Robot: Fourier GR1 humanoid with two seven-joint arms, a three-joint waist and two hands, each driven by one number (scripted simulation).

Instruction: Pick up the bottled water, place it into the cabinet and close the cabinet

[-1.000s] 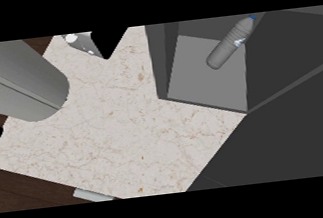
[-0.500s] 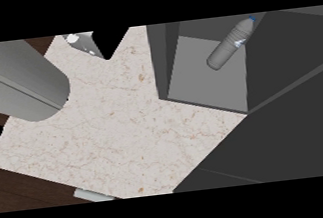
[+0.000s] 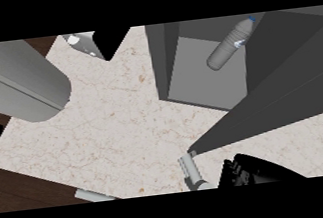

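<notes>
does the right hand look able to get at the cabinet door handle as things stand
Probably yes: the right hand sits just beside the handle at the open cabinet door's near corner, nothing between them.

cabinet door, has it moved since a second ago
Yes. The cabinet door has swung up the view toward the cabinet opening. Bare counter now shows below its lower edge, where the door covered everything before.

Flat, even light leaves the pale worktop (image 3: 122,130) bright, the cabinet (image 3: 198,76) interior in mid-grey shade, its open door (image 3: 287,81) darker, and the upper left corner washed white
</notes>
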